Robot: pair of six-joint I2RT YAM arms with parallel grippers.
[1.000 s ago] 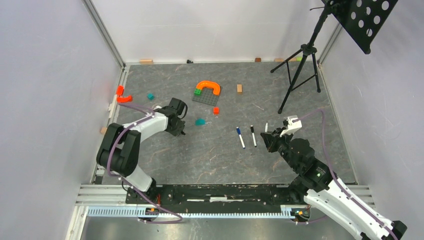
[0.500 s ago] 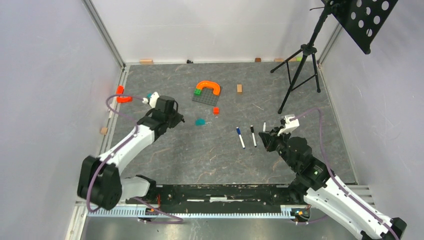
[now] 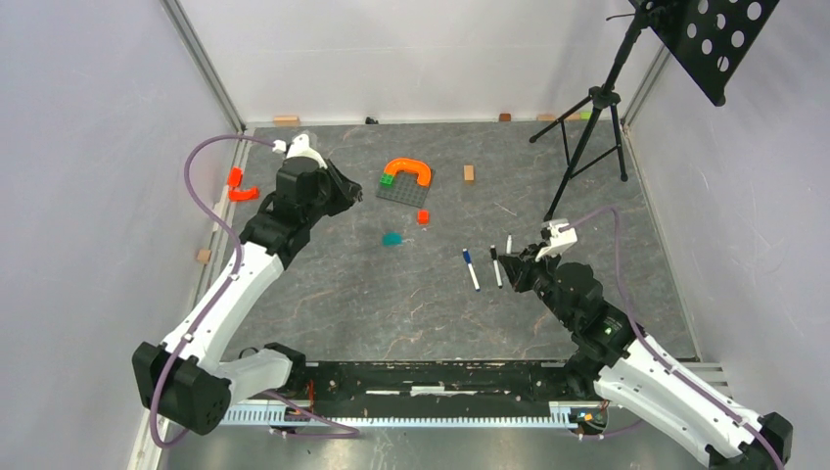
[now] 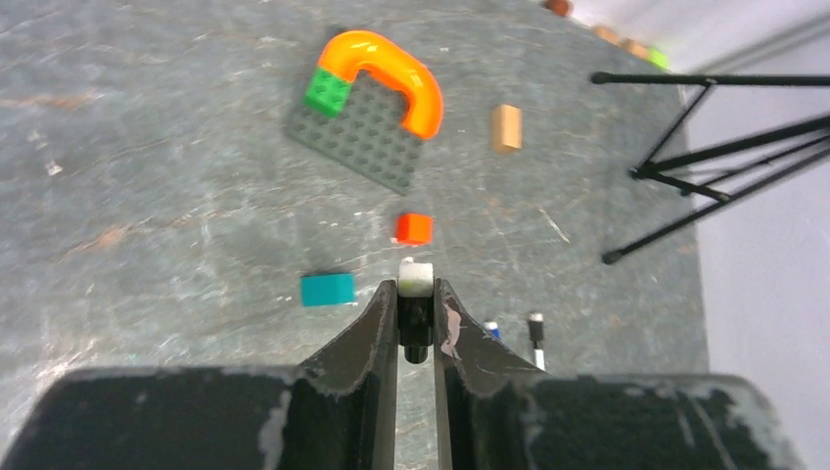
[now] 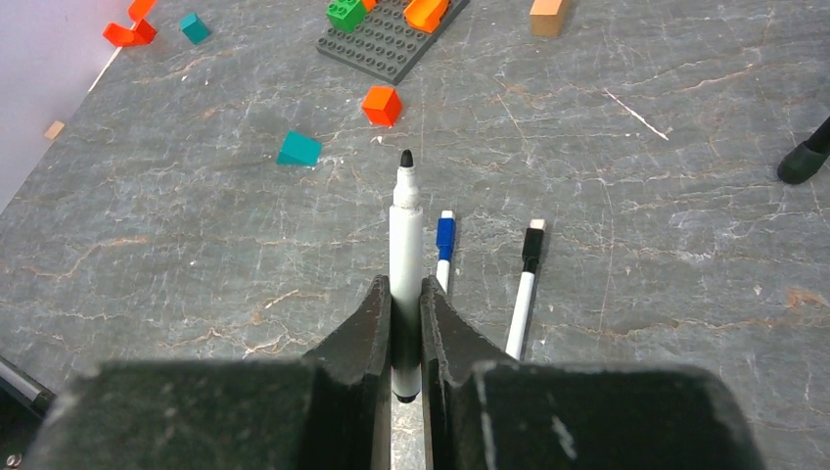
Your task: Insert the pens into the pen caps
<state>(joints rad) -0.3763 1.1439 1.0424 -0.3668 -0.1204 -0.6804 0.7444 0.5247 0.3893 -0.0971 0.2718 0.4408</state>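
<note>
Pinching a bare-tipped pen [image 5: 405,235], tip forward, in the right fingers [image 5: 367,333] at centre-right of the overhead view and a dark cap [image 4: 415,304] in the left fingers [image 4: 367,338] at upper left, apparently for joining mid-air.

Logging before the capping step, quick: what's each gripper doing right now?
Left gripper: closed on a cap.
Right gripper: closed on an uncapped pen.

An orange arch [image 3: 408,167] and green brick [image 3: 389,179] sit on a grey baseplate [image 3: 406,193]; a red brick [image 3: 423,216] and teal brick [image 3: 392,238] lie nearby.
</note>
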